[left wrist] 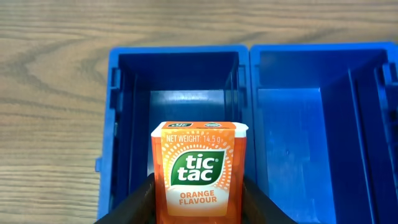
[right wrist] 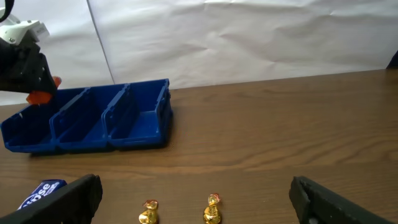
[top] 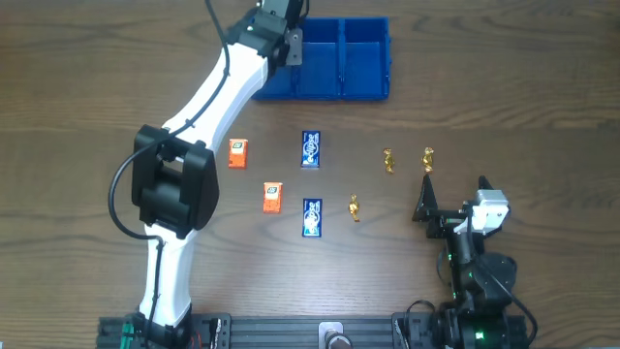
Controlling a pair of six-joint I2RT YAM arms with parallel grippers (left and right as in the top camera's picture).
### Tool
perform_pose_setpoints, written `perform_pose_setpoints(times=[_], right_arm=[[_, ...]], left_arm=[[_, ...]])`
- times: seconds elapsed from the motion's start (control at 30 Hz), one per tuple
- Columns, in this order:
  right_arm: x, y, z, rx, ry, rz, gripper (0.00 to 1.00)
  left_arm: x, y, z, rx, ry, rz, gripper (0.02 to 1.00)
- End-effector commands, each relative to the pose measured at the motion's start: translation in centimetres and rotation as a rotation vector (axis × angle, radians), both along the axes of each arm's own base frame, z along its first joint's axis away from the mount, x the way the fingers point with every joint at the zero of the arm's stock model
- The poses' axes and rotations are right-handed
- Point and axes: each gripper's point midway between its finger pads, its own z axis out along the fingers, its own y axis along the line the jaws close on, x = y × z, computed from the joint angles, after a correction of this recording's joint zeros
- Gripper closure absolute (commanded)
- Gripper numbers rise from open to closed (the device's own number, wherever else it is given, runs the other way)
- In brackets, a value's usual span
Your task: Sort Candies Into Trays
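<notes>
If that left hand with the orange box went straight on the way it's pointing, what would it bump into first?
Probably the bare floor of the end compartment of the blue tray: the left hand holds the orange box right above it, nothing between.

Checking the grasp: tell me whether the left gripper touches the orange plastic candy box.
Touching. Left wrist view: the left gripper clamps both sides of the orange plastic candy box.
</notes>
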Motion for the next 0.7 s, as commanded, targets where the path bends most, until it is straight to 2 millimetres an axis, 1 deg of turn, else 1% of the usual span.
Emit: perform_pose_setpoints(times=[0.03,0.2,0.27,0.3,0.33,0.4,0.47,0.5,0.57,0.63,0.7], right_arm=[[0.0,0.0,-0.1,0.006,-0.001,-0.002,0.003],[0.0,0.0,-0.1,0.006,-0.001,-0.002,0.003],[0.0,0.0,-0.1,0.006,-0.001,-0.002,0.003],[0.0,0.0,-0.1,0.006,-0.001,-0.002,0.003],[0.0,0.0,-0.1,0.006,-0.001,-0.002,0.003],[0.0,0.0,-0.1,0.006,-0.001,-0.002,0.003],[0.0,0.0,-0.1,0.006,-0.001,-0.002,0.003],[0.0,0.0,-0.1,0.006,-0.001,-0.002,0.003],[0.0,0.0,-0.1,0.006,-0.001,-0.002,0.003],[0.0,0.0,-0.1,0.006,-0.001,-0.002,0.003],[0.0,0.0,-0.1,0.006,-0.001,-0.002,0.003]], left_arm=[[0.9,0.5,1.1,-0.037,-0.024,0.018,0.601],[1.4,1.1,1.4,-0.039,-0.040,0.032,0.529],[1.5,1.5,1.6,-0.038,-0.043,0.036,0.432],[1.5,1.6,2.0,-0.033,-0.050,0.033,0.327],[1.4,1.6,2.6,-0.035,-0.059,0.032,0.259],[1.2,1.7,3.7,-0.033,-0.072,0.022,0.161],[0.3,1.6,5.9,-0.026,-0.090,0.019,0.097],[-0.5,1.5,7.3,-0.017,-0.098,0.015,0.080],[-1.9,1.5,9.2,-0.002,-0.114,0.001,0.062],[-3.7,1.8,10.6,0.003,-0.122,-0.008,0.049],[-6.0,2.2,11.2,0.000,-0.118,-0.016,0.038]])
